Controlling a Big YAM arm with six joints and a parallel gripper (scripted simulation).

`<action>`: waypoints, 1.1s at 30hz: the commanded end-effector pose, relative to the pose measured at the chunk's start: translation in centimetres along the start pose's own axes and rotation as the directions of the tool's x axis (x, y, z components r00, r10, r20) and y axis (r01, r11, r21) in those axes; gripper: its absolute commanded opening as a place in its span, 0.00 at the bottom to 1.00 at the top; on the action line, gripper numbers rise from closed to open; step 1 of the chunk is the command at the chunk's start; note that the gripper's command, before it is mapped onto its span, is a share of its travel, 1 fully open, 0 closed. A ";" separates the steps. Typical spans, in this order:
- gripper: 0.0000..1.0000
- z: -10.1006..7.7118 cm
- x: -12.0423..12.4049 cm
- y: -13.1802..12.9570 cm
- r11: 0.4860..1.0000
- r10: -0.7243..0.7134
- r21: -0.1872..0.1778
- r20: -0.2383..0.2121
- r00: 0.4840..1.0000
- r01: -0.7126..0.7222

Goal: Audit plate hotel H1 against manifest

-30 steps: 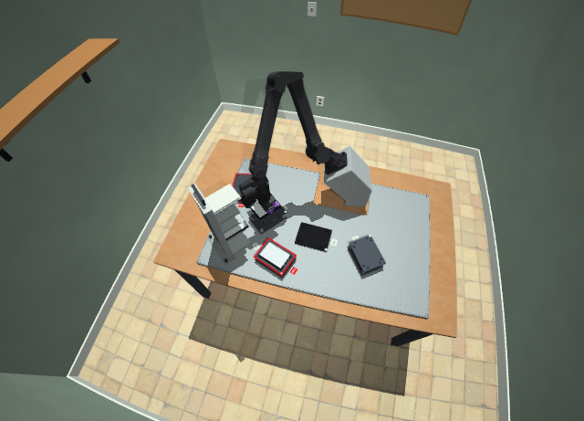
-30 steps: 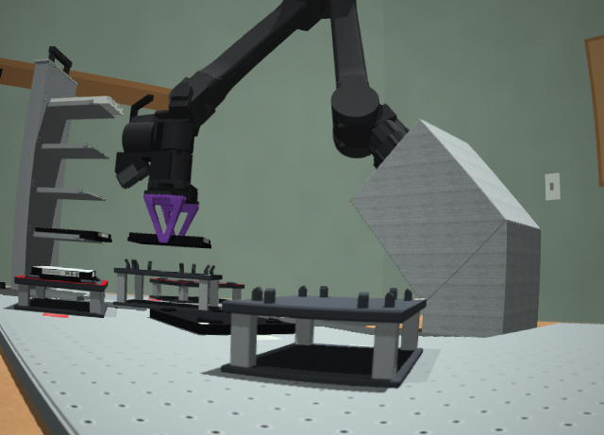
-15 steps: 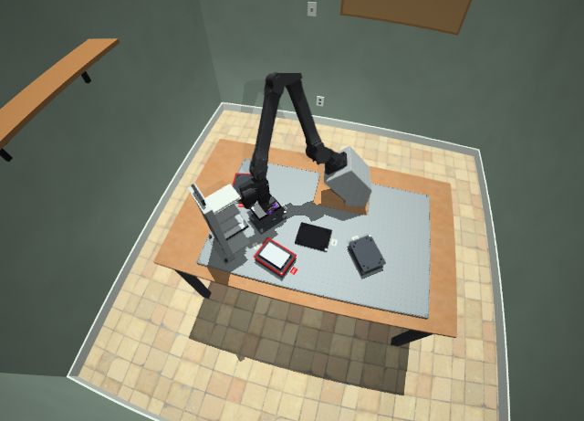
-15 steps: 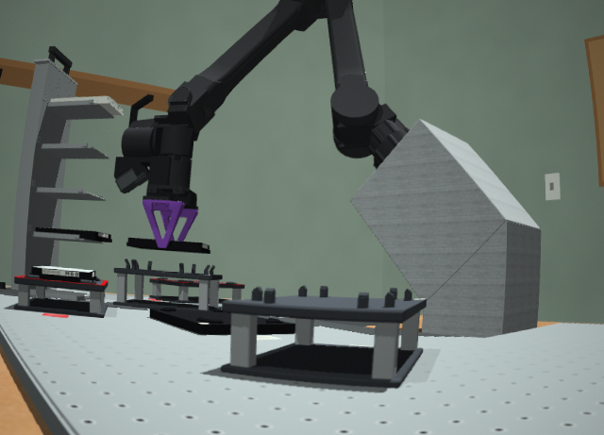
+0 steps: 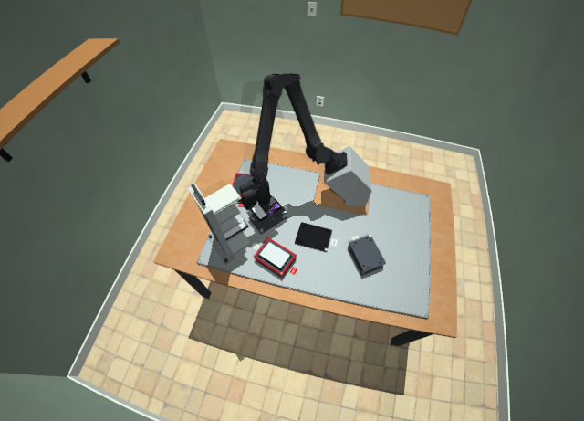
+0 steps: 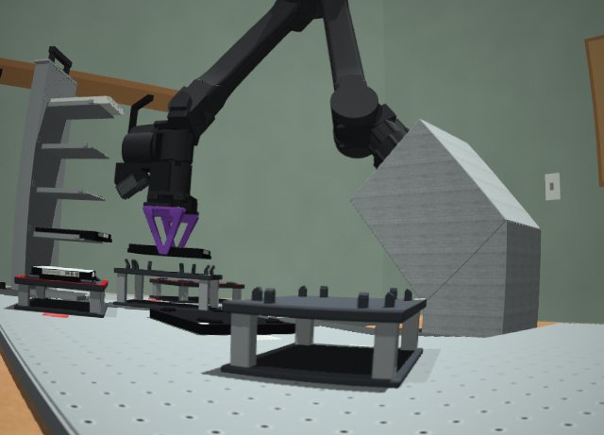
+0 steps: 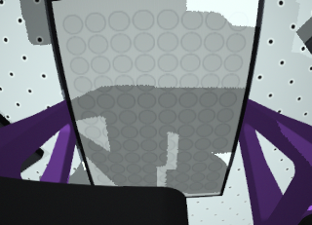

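Observation:
My gripper (image 6: 168,249) (image 5: 266,210) (image 7: 157,107) is shut on a well plate (image 6: 194,251) (image 7: 156,69) across its width, purple fingers on both long sides. It holds the plate level, a little above a black nest with locator pegs (image 6: 165,273) (image 5: 268,224). The plate hotel H1 (image 6: 41,176) (image 5: 215,220) stands to the left. One dark plate (image 6: 73,232) lies on a low shelf, and the shelves above look bare. A labelled plate (image 6: 62,272) (image 5: 275,255) sits on a red-rimmed nest (image 6: 58,283) (image 5: 265,261) in front of the hotel.
A second red-rimmed nest (image 6: 228,284) (image 5: 239,176) lies behind the arm. A flat black pad (image 5: 313,236) (image 6: 205,324) and a dark raised nest (image 5: 366,257) (image 6: 322,306) stand to the right. The arm's large grey base block (image 5: 351,176) (image 6: 453,235) stands at the back.

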State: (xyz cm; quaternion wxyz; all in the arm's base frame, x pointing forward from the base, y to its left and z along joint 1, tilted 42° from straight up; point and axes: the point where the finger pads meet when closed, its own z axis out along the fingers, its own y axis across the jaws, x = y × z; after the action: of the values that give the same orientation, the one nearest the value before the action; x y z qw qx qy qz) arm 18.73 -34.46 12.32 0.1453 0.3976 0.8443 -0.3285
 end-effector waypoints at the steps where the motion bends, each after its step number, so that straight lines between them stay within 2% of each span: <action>1: 0.86 0.4 0.2 0.3 1.000 -0.017 -0.004 0.002 1.000 0.017; 4: 0.86 0.1 -0.1 0.1 1.000 -0.012 -0.001 0.014 1.000 0.012; 7: 0.86 0.8 0.3 -0.1 1.000 -0.011 0.001 -0.003 1.000 0.011; 21: 0.86 1.2 0.0 -0.1 1.000 -0.009 0.002 0.011 1.000 0.009; 23: 0.86 1.8 0.3 -0.1 1.000 -0.011 0.002 -0.003 1.000 0.011; 33: 0.86 2.3 0.2 0.2 1.000 -0.017 -0.003 0.003 1.000 0.017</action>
State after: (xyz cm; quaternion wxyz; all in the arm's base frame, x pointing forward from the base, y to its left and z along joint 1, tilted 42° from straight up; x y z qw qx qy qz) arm 18.68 -35.74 10.79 0.1441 0.3973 0.8448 -0.3281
